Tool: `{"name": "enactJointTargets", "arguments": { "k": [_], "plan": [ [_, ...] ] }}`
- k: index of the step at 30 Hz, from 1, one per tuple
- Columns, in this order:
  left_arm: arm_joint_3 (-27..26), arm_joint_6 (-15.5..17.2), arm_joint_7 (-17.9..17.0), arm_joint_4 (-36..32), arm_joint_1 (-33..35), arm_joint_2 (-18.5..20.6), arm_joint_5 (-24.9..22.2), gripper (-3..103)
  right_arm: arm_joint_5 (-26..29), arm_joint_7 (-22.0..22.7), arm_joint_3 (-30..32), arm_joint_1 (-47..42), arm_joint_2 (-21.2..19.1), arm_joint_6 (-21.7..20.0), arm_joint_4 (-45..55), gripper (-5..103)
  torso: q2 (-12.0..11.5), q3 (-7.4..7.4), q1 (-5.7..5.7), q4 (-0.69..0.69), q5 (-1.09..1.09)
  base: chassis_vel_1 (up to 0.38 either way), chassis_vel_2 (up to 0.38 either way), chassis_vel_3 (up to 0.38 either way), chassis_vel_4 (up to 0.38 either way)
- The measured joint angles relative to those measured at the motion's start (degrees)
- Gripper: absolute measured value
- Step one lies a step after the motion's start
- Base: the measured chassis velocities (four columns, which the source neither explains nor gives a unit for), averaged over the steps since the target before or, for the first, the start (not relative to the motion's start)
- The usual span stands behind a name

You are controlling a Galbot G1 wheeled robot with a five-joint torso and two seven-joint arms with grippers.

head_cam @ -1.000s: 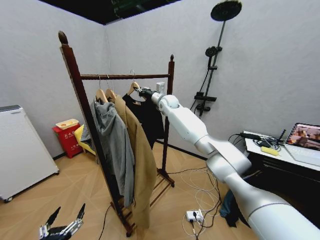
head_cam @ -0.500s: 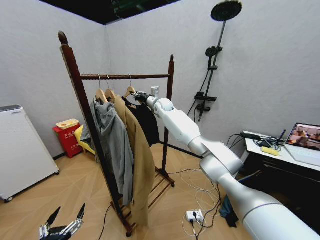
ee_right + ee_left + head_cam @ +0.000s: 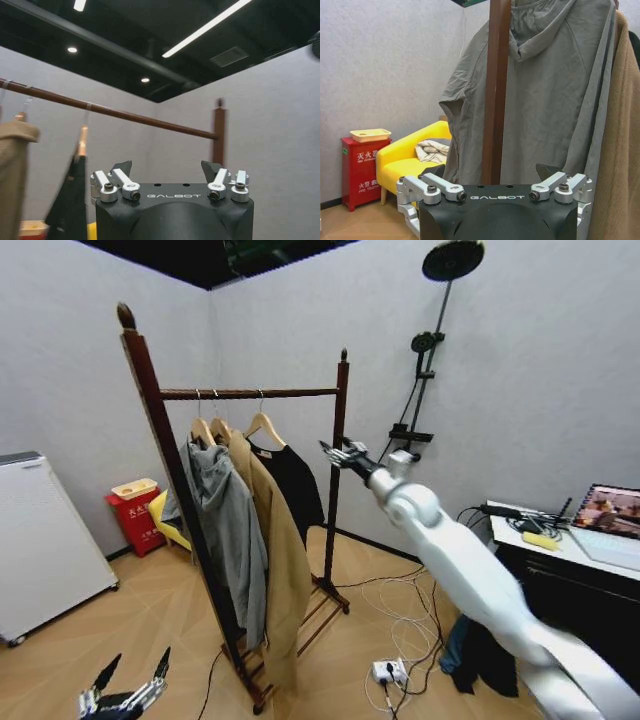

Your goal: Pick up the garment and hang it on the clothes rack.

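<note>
The garment [image 3: 296,485], a black T-shirt on a light wooden hanger [image 3: 263,424], hangs from the top bar of the clothes rack [image 3: 250,393], nearest the far post. My right gripper [image 3: 336,452] is open and empty, held in the air just to the right of that post, apart from the shirt. The right wrist view looks up at the rack bar [image 3: 125,116], with the hanger [image 3: 82,142] and black garment [image 3: 70,200] off to one side of the open right gripper [image 3: 166,167]. My left gripper [image 3: 125,692] hangs low and open, facing the rack's near post [image 3: 497,90].
A grey hoodie [image 3: 228,520] and a long tan coat [image 3: 280,560] share the bar. A white appliance [image 3: 45,540], a red box [image 3: 135,515] and a yellow seat [image 3: 412,157] stand to the left. A power strip with cables [image 3: 390,672] lies on the floor; a desk with a laptop [image 3: 605,530] is at the right.
My right gripper has let go of the hanger and drawn back to the right, past the far post. The black T-shirt stays hanging on the bar.
</note>
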Motion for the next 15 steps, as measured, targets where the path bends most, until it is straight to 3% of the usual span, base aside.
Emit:
{"name": "enactJointTargets", "arguments": {
  "k": [1,3,4,5,6,7,8,9,10,11,14,15],
  "plan": [
    [0.00,0.00,0.00,0.00,0.00,0.00,0.00,100,0.00,0.00,0.00,0.00,0.00,0.00,0.00,79,0.00,0.00,0.00,0.00,0.00,0.000,0.000,0.000,0.000],
    [0.00,0.00,0.00,0.00,-0.01,0.00,0.00,100,-6.79,-0.28,15.33,-16.12,2.42,3.97,6.49,90,0.02,-0.03,-0.01,-0.02,-0.16,0.000,0.000,0.000,0.000],
    [0.00,0.00,0.00,0.00,0.00,0.00,0.00,100,-8.65,-0.41,19.20,-21.63,4.42,5.20,7.96,95,0.02,-0.04,-0.01,-0.02,-0.16,0.000,0.000,0.000,0.000],
    [0.00,0.00,0.00,0.00,0.00,0.00,0.00,100,-8.65,-0.41,19.20,-21.63,4.42,5.20,7.96,95,0.02,-0.04,-0.01,-0.02,-0.16,0.000,0.000,0.000,0.000],
    [-0.01,0.00,-0.02,-0.01,0.00,0.01,0.00,100,-11.88,-0.28,24.45,-33.99,10.82,8.73,10.26,98,0.01,-0.02,-0.01,0.00,-0.02,0.000,0.000,0.000,0.000],
    [0.00,0.00,-0.01,0.00,0.00,0.01,0.00,100,-12.90,-0.08,25.58,-39.51,14.05,10.86,10.96,99,0.01,-0.01,-0.01,0.01,0.01,0.000,0.000,0.000,0.000],
    [0.00,0.00,-0.01,0.00,0.00,0.01,0.00,100,-12.90,-0.08,25.58,-39.51,14.05,10.86,10.96,99,0.01,-0.01,-0.01,0.01,0.01,0.000,0.000,0.000,0.000],
    [0.00,0.00,0.03,0.00,0.00,0.01,0.00,100,-13.44,1.09,26.15,-49.84,19.55,15.27,11.51,99,0.02,-0.02,-0.01,-0.02,-0.04,0.000,0.000,0.000,0.000],
    [0.00,0.00,0.01,0.00,0.00,0.00,0.00,100,-13.44,2.83,25.63,-56.21,22.08,17.98,10.88,100,0.02,-0.02,-0.01,-0.03,-0.10,0.000,0.000,0.000,0.000],
    [0.00,0.00,0.01,0.00,0.00,0.00,0.00,100,-13.44,2.83,25.63,-56.21,22.08,17.98,10.88,100,0.02,-0.02,-0.01,-0.03,-0.10,0.000,0.000,0.000,0.000],
    [0.00,0.00,0.00,0.00,0.00,0.00,0.00,100,-16.35,7.20,22.82,-67.55,26.04,25.11,6.21,100,0.02,-0.02,-0.02,-0.01,-0.09,0.000,0.000,0.000,0.000],
    [0.00,0.00,0.00,0.00,0.00,0.00,0.00,100,-16.35,7.20,22.82,-67.55,26.04,25.11,6.21,100,0.02,-0.02,-0.02,-0.01,-0.09,0.000,0.000,0.000,0.000]
  ]
}}
